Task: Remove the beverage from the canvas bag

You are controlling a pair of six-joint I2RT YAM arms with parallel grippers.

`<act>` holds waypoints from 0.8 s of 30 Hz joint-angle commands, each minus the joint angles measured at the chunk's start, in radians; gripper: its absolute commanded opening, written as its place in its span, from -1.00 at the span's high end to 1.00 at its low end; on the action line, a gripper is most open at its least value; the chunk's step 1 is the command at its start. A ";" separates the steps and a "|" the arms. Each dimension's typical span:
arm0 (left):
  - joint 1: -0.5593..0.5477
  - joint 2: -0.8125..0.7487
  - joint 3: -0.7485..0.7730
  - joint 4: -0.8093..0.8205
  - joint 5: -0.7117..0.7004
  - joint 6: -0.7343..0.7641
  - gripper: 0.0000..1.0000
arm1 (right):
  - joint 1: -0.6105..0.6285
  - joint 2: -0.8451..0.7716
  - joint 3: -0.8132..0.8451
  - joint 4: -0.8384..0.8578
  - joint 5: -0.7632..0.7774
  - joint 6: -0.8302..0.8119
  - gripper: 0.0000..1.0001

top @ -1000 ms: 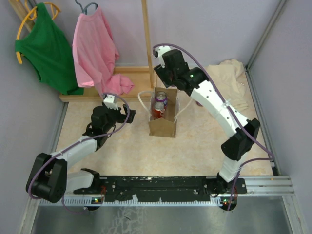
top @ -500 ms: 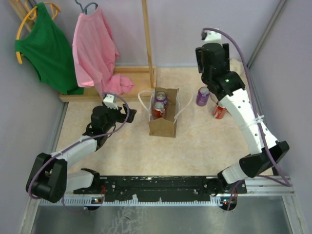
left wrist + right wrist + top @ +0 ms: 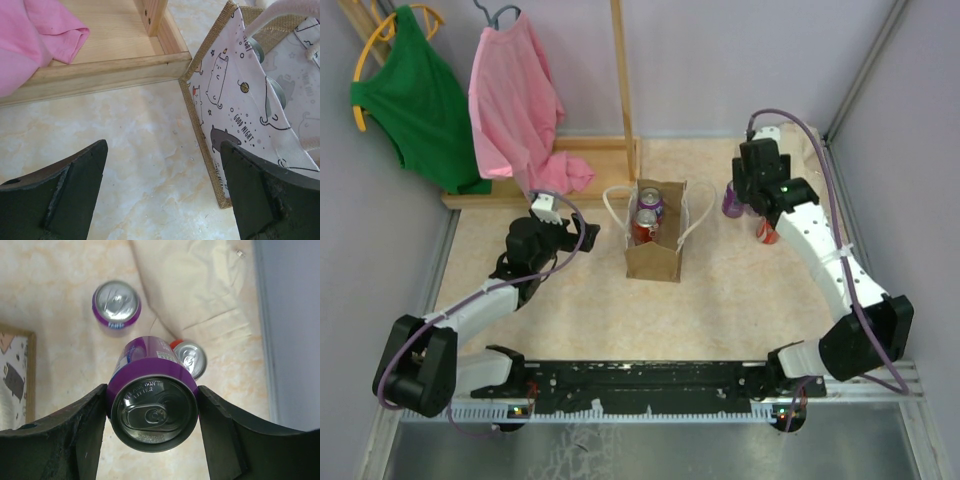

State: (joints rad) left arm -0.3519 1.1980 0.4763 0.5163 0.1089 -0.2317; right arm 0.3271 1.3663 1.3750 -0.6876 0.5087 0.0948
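Over the far right of the marbled beige surface (image 3: pixel 50 315): the right tool (image 3: pixel 150 432) is clenched across the sides of a purple aluminium drink can (image 3: pixel 150 362). The can is upright, pull-tab up, and held clear above the surface.
Beneath the held can: a second purple can (image 3: pixel 116 304) and a red can (image 3: pixel 189 357) stand apart from each other, beside a crumpled cream cloth (image 3: pixel 195 285).
Bag: a small tan-brown canvas bag (image 3: pixel 653 262) with white loop handles stands upright at the centre. A purple-topped can (image 3: pixel 651 203) and a red-topped can (image 3: pixel 644 226) stand inside it.
Left tool (image 3: pixel 162 170): released, jaws spread wide. It sits low, just left of the bag, gripping nothing.
Handling: the can looks rigid, smooth and slippery, and fairly heavy if full. Its thin wall would dent under a hard squeeze. Best held mid-body across the sides and kept upright.
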 commanded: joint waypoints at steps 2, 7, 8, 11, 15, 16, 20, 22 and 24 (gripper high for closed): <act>-0.009 0.007 0.011 0.030 0.009 -0.003 -0.99 | 0.004 -0.071 -0.075 0.118 -0.078 0.070 1.00; -0.009 0.015 0.016 0.030 0.013 -0.003 -0.99 | 0.005 -0.050 -0.136 0.157 -0.129 0.083 1.00; -0.009 0.015 0.015 0.030 0.014 -0.004 -0.99 | 0.004 -0.045 -0.142 0.167 -0.135 0.084 1.00; -0.008 0.015 0.014 0.028 0.014 -0.004 -0.99 | 0.004 -0.013 -0.143 0.176 -0.146 0.084 1.00; -0.009 0.013 0.018 0.025 0.013 -0.005 -0.99 | 0.004 0.049 -0.125 0.173 -0.150 0.085 1.00; -0.008 0.014 0.018 0.024 0.012 -0.005 -0.99 | 0.003 0.067 -0.121 0.176 -0.148 0.087 1.00; -0.009 0.011 0.022 0.019 0.009 -0.001 -0.99 | 0.001 0.107 -0.115 0.197 -0.148 0.095 1.00; -0.009 0.012 0.024 0.015 0.005 0.003 -0.99 | -0.003 0.123 -0.116 0.207 -0.148 0.101 1.00; -0.008 0.012 0.028 0.012 0.004 0.007 -0.99 | -0.008 0.139 -0.115 0.209 -0.151 0.104 1.00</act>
State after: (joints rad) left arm -0.3523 1.2083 0.4767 0.5159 0.1089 -0.2314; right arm 0.3264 1.5105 1.2022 -0.5880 0.3401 0.1810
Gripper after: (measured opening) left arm 0.998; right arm 0.656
